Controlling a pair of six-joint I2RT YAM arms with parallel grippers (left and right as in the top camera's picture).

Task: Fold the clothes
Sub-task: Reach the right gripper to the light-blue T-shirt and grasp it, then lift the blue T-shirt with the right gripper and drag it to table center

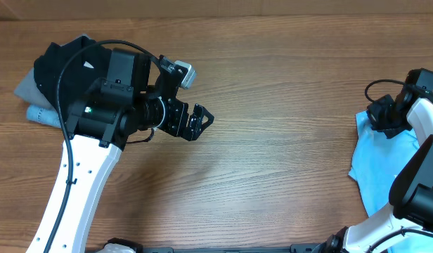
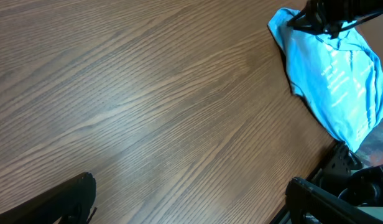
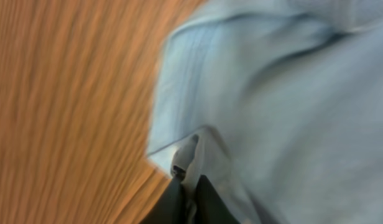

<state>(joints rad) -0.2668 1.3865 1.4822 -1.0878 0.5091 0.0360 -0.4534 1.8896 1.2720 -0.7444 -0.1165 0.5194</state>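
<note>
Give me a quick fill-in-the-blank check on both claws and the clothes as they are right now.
1. The right claw is shut on the edge of the ____ T-shirt.
2. The left claw hangs ____ above the bare table, holding nothing.
3. In the overhead view, the pile of dark clothes lies at the table's far ____ corner.

Missing words: light blue; open; left.

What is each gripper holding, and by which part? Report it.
The right gripper is shut on the light blue T-shirt, pinching a fold of fabric at its edge. The left gripper is open over the bare table, holding nothing.
</note>
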